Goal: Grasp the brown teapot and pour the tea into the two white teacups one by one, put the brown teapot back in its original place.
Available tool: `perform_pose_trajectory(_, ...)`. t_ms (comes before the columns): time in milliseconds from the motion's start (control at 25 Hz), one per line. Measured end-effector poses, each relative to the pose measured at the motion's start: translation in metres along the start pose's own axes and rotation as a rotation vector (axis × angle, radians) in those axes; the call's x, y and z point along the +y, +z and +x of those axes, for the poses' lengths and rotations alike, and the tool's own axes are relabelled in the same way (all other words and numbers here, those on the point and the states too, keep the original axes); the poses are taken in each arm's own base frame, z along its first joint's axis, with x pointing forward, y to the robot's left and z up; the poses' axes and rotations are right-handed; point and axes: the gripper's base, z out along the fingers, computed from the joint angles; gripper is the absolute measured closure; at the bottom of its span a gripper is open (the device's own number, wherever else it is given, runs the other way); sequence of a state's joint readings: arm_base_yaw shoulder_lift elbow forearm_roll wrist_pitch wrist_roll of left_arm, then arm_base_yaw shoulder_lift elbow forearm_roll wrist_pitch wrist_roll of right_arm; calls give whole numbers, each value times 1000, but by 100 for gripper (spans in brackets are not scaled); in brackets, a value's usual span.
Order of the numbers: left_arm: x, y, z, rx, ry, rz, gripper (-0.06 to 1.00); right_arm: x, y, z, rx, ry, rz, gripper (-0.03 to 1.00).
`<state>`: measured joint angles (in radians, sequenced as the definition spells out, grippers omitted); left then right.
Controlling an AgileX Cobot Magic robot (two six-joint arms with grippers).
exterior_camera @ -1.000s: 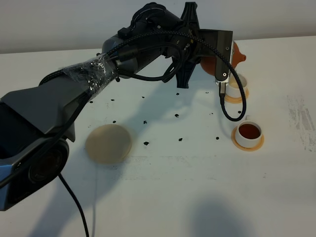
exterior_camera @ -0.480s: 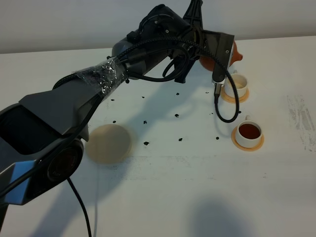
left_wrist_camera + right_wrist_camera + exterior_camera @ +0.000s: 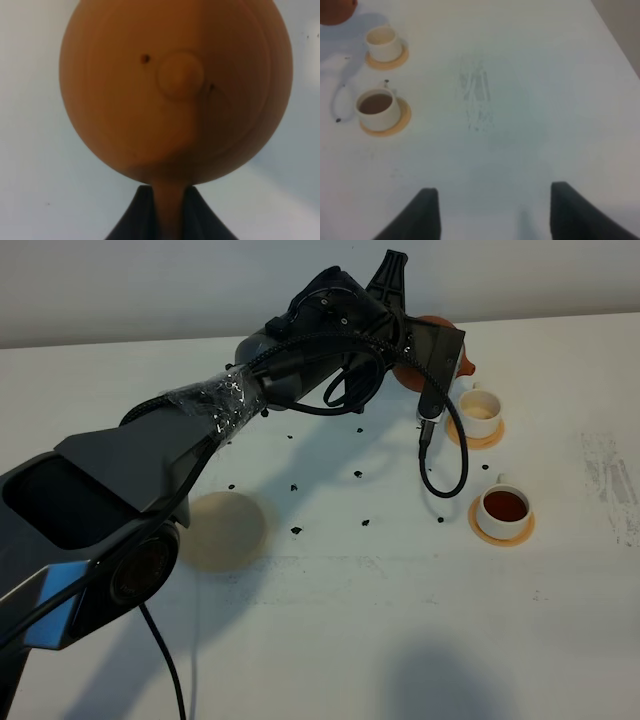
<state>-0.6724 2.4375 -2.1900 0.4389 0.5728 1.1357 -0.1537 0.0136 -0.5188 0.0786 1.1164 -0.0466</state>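
My left gripper [image 3: 167, 202] is shut on the loop handle of the brown teapot [image 3: 175, 90]. The pot fills the left wrist view, lid knob towards the camera. In the high view the teapot [image 3: 407, 372] hangs above the table, just left of the far white teacup [image 3: 481, 411], which looks empty. The near white teacup [image 3: 503, 506] holds dark tea. Each cup stands on an orange-tan coaster. The cream disc [image 3: 225, 530] lies bare at the left. My right gripper [image 3: 495, 215] is open and empty, apart from both cups [image 3: 382, 42] [image 3: 376, 107].
Small black specks [image 3: 297, 530] are scattered over the white table [image 3: 330, 630] between the disc and the cups. A black cable loop [image 3: 442, 470] hangs from the left wrist beside the cups. A grey scuffed patch [image 3: 610, 480] marks the right side.
The left arm has drawn the teapot back to the left, away from above the far cup, which now shows whole. The cups and disc have not moved.
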Motion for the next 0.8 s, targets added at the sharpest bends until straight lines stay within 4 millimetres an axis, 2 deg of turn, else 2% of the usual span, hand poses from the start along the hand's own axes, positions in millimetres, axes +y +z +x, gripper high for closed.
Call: perform_pose_trajectory(800,-12,21,-9,14,149,-71,85,0,0,0,0,0,0,49)
